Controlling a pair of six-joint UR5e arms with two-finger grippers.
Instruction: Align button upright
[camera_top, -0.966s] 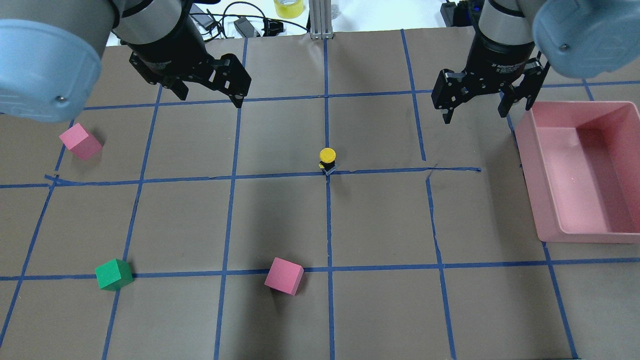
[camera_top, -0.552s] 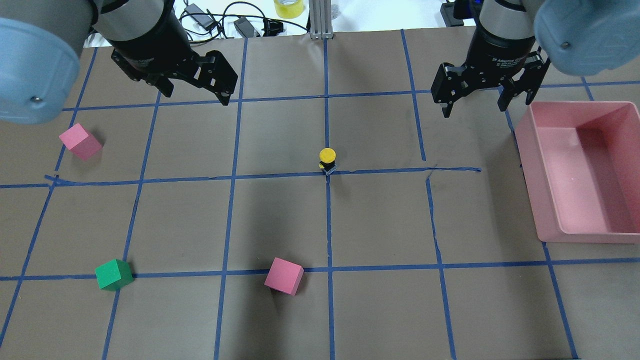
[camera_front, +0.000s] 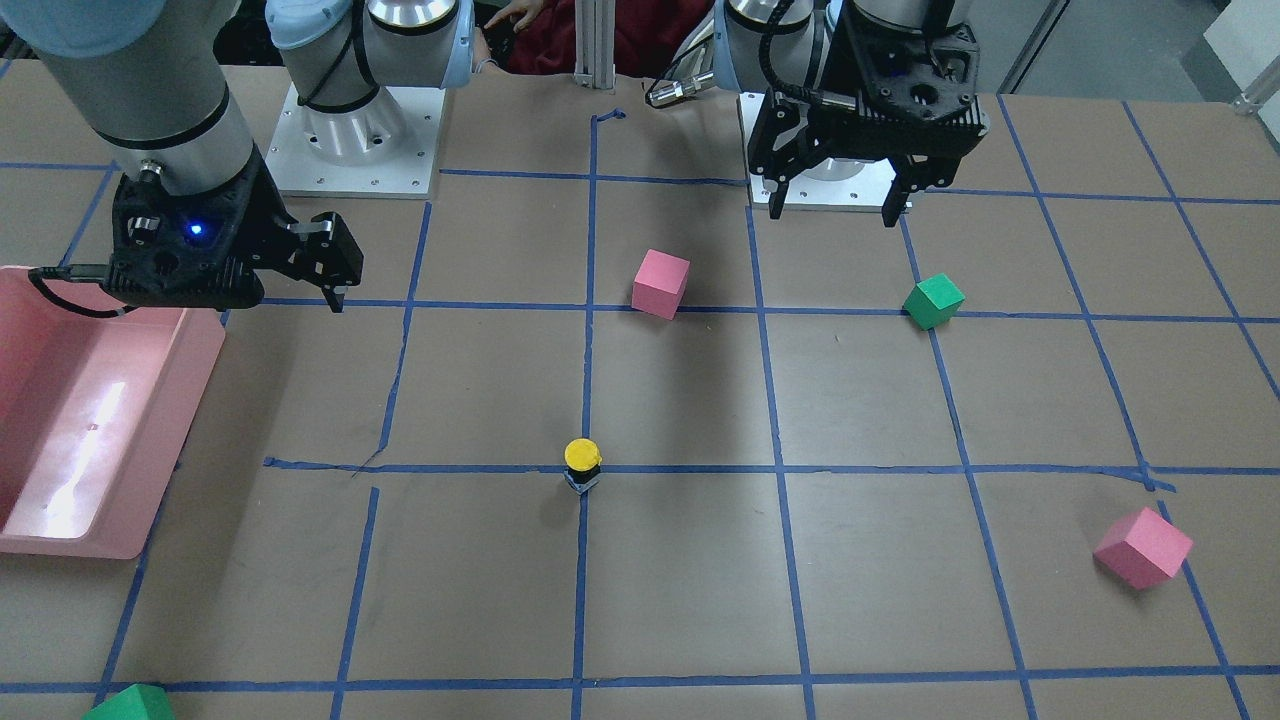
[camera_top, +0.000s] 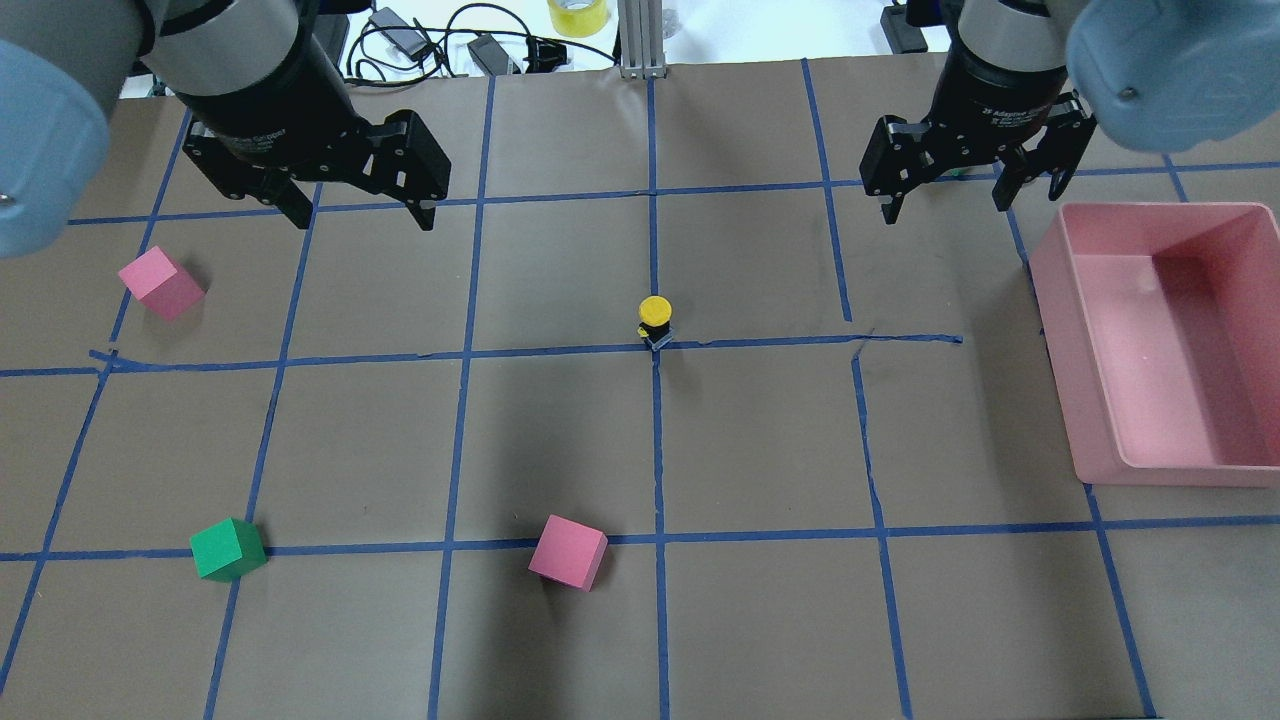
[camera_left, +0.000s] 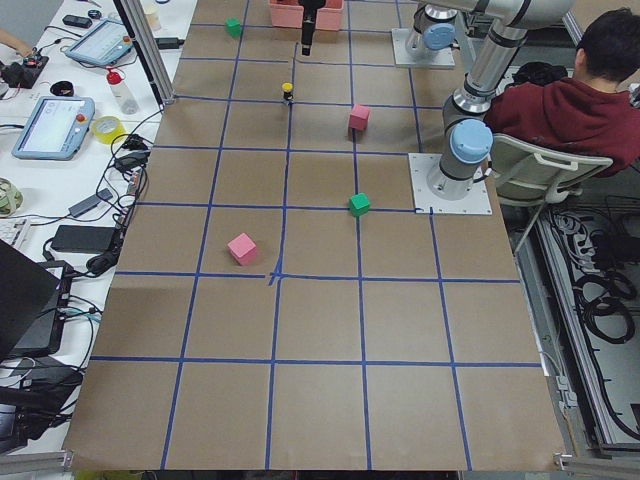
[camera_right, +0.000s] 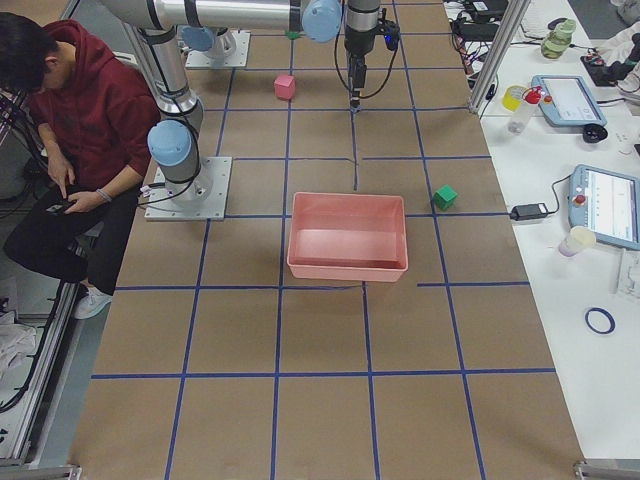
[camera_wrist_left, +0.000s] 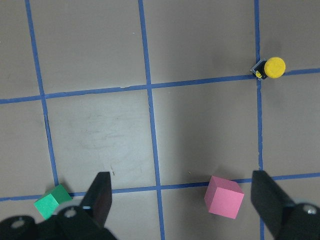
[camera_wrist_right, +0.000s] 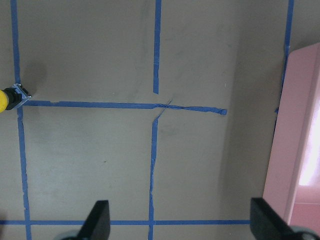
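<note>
Notably, button (camera_wrist_left: 270, 69) whole in left wrist view, half-cropped in right

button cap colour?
Yellow. The button has a round yellow cap on a dark body; clearest in the front-facing view.

I see the left gripper (camera_top: 362, 215) sliding toward the left of the overhead frame, away from the centre line and nearer the pink cube (camera_top: 160, 283) at the upper left. Its fingers (camera_top: 425, 205) now hang level with each other, where a second ago the pair sat slanted. The arm's blue joint cap (camera_top: 40, 150) has drifted further off the left edge. The right gripper (camera_top: 942, 212) has crept a little up the frame, toward the far edge of the table (camera_top: 740, 130).
</note>
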